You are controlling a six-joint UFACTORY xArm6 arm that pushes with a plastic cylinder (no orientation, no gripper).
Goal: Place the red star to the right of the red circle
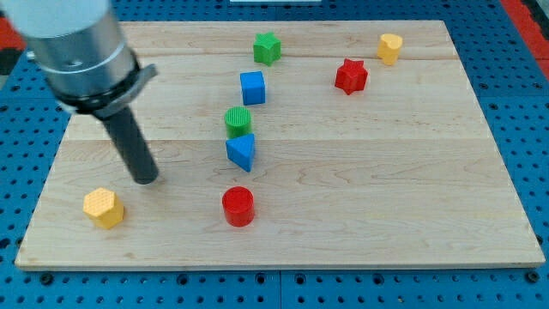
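Red circle [238, 207] nearest, red star [351, 76] well apart toward top right, my tip [147, 178] left of circle, touching nothing.

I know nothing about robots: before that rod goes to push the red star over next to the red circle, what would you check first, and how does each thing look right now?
1. Red star in plain sight, upper right of the board: ok.
2. Red circle in plain sight, near the view's bottom: ok.
3. Star already right of the circle's spot, beside it: not ok, it lies far up the board.
4. Landing spot right of the circle free of blocks: ok.
5. My tip next to the star: not ok, it sits at the view's left, near the yellow hexagon.
6. Tip's way to the star open: not ok, green cylinder and blue triangle stand between.
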